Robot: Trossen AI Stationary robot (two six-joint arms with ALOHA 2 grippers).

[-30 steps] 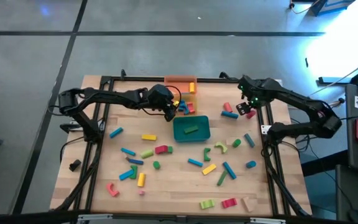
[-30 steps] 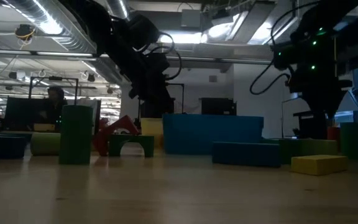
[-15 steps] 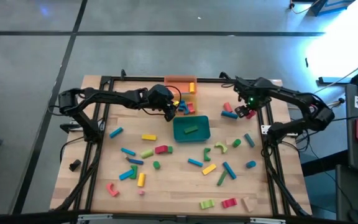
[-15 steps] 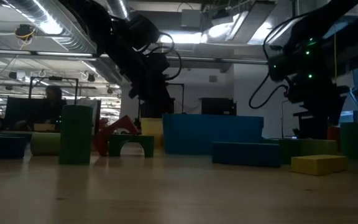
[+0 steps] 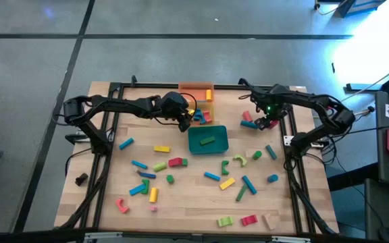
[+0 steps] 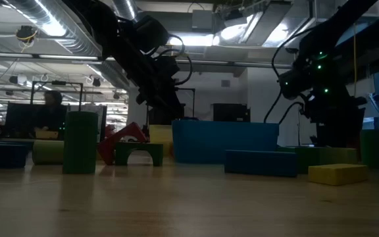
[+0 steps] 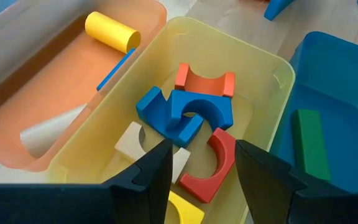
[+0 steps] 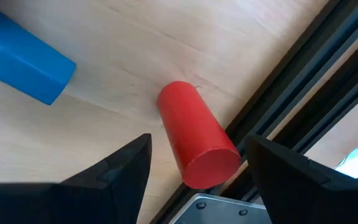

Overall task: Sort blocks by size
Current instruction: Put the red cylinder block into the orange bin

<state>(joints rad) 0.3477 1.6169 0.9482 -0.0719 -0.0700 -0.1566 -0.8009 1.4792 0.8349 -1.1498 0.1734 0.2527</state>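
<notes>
While the left pincer (image 7: 197, 171) hangs spread and empty above the yellow tray (image 7: 263, 62), the right pincer (image 8: 194, 162) hovers, opened wider, over a red cylinder (image 8: 197, 142) lying on the wooden surface (image 5: 188, 202), touching nothing. That cylinder rests between its fingers' line and a black frame rail (image 8: 303, 81), with a blue bar (image 8: 17, 59) well off to one side. Below the left pincer the yellow tray holds two blue arches (image 7: 185, 115), an orange arch (image 7: 205, 83), a red arch (image 7: 213, 168) and pale pieces. Beyond it, an orange tray (image 7: 55, 74) carries a yellow cylinder (image 7: 112, 32); beside it, a teal tray (image 7: 340, 93) holds a green bar (image 7: 309, 143). The other blocks (image 5: 181, 177) lie scattered across the surface nearer the camera. A grey floor surrounds the surface, and an office with ceiling lights stretches behind.
</notes>
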